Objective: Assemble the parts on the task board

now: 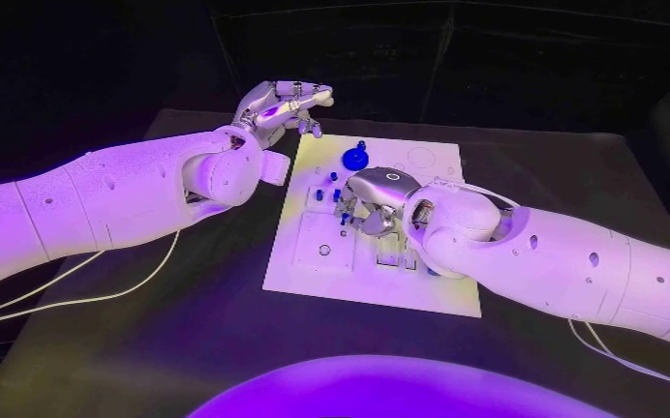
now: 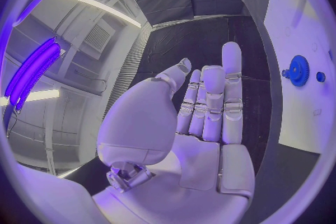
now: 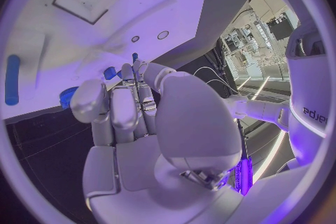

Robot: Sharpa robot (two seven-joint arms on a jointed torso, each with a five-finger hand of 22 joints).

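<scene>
Two hands: left hand (image 1: 284,106) empty, fingers (image 2: 210,101) released; right hand (image 1: 375,200) on task board (image 1: 426,283), perhaps grasping a blue part (image 3: 110,73).

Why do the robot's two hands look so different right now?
The left hand is lifted beside the task board's far corner, while the right hand is down over the board's middle. The left hand holds nothing, with its fingers partly bent; the right hand's fingers reach down among small blue parts. Both are silver hands on white arms.
</scene>
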